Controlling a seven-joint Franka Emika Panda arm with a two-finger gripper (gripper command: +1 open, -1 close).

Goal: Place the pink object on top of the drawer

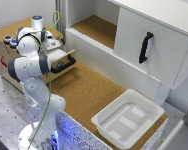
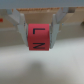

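Pink object (image 2: 40,36) sits clamped between the claw (image 2: 40,21) fingers, seemingly above the drawer (image 1: 14,52); releasing near its edge risks a tumble.

Light, matt wood on the drawer (image 1: 9,55); smooth white plastic tray (image 1: 150,107) lower right (slightly glossy); rough cork-like tabletop (image 1: 89,90).

**Where my two cameras look**

The exterior view looks down on me from high and well back, taking in my arm (image 1: 31,70), the drawer (image 1: 24,50) and the white tub (image 1: 128,119). My wrist view sits close, looking along my fingers (image 2: 21,25) at the pink object (image 2: 39,36). Both share my gripper (image 1: 53,44).
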